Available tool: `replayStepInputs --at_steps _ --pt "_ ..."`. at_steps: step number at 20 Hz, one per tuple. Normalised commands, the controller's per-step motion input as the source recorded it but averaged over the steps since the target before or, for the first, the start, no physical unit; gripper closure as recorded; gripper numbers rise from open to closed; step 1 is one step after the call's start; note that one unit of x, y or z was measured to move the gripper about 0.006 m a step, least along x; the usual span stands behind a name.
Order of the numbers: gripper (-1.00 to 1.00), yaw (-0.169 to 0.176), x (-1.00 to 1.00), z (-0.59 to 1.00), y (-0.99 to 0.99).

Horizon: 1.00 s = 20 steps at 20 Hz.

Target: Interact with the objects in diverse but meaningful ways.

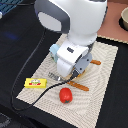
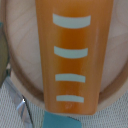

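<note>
On the woven mat (image 1: 102, 60), arm low over its middle, gripper (image 1: 75, 70) open, fruit (image 1: 65, 95) and packet (image 1: 34, 82) nearby, loaf (image 2: 70, 55) on pale plate (image 2: 22, 45) seen only from the wrist.

Setting: a mock dining spot on a robot test bench, not a real kitchen. I work over a beige woven placemat (image 1: 102, 70) on a black tabletop (image 1: 15, 50). Toy foods lie on it: a red round fruit (image 1: 65, 95) at 6 o'clock, a flat yellow packet (image 1: 34, 83) at 8 o'clock. A black cable (image 1: 22, 75) trails across.
</note>
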Motion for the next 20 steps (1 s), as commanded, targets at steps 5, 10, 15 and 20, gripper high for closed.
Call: replayStepInputs --at_steps 5,10,15,20 --pt "1.0 0.0 -0.18 -0.3 0.06" --pt "1.0 0.0 -0.16 -0.28 0.08" --pt "1.0 0.0 -0.08 -0.09 0.17" --pt "1.0 0.005 -0.04 1.0 0.49"
